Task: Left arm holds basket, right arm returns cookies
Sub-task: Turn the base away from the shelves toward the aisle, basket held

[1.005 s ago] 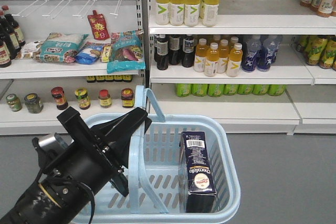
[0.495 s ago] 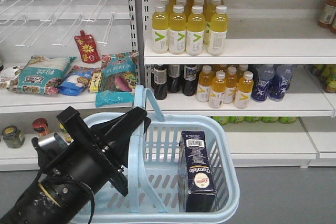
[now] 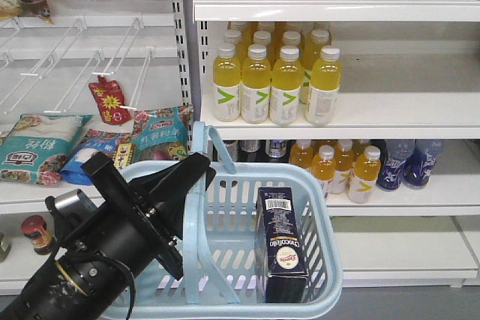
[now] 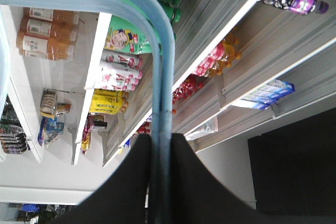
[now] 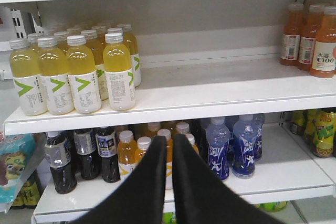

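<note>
Shop aisle, seen from the front: pale snack bags (image 3: 34, 148) lie on a white shelf at far left, a red pouch (image 3: 109, 100) hanging from a hook above them; in front of them the black left arm (image 3: 105, 249) rises from the bottom-left corner toward the light blue basket (image 3: 240, 207); the left gripper (image 4: 160, 148) is clamped on one hoop handle (image 3: 193, 222) of the basket, and its wrist view shows two black fingers (image 4: 131, 182) pressed to either side of the blue bar, which runs up between them; the second handle (image 3: 219, 144) stands up at the back rim; the cookies (image 3: 281, 249), a tall dark navy box, stand upright inside the basket near its right-hand wall, barcode patch on top and round logo toward the viewer; behind the basket, yellow drink bottles (image 3: 270, 84) stand in rows on a middle shelf (image 3: 405, 114), with brown bottles on the shelf above and orange and blue ones below; the right gripper (image 5: 169, 140) shows only in its own wrist view, its two black fingers drawn together with a thin slit between them and nothing held; it points at shelving with yellow bottles upper left, blue bottles (image 5: 233, 145) beneath, and orange bottles (image 5: 310, 40) far right.
</note>
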Available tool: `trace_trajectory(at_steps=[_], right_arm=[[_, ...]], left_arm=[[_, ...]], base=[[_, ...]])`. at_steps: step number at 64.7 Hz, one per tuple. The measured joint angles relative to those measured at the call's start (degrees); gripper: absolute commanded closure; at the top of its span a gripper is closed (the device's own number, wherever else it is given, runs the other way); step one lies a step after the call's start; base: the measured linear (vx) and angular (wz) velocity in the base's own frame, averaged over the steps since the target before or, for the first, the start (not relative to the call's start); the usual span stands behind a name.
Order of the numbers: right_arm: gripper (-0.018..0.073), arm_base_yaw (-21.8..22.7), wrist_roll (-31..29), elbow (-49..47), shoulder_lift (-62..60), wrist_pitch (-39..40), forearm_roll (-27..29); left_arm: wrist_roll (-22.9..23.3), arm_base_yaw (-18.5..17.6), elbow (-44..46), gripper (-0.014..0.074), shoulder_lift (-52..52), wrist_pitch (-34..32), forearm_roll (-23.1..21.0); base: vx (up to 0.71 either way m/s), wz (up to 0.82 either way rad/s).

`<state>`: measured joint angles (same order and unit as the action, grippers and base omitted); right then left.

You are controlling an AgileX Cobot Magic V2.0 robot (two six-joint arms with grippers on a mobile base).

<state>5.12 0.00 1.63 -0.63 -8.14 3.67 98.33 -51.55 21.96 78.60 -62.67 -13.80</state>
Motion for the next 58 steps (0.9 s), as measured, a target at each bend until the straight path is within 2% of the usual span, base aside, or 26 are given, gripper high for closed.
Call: trace_trajectory(at_steps=[24, 58], right_arm=[[0.0562, 0.0, 0.0, 0.0, 0.0, 0.0, 0.0], [0.0562, 0.0, 0.0, 0.0, 0.0, 0.0, 0.0]], left_arm=[[-0.2, 0.0, 0.0, 0.0599, 0.0, 0.0, -0.1], [-0.2, 0.0, 0.0, 0.0599, 0.0, 0.0, -0.1]], base=[[0.22, -0.11], [0.08, -0.48]])
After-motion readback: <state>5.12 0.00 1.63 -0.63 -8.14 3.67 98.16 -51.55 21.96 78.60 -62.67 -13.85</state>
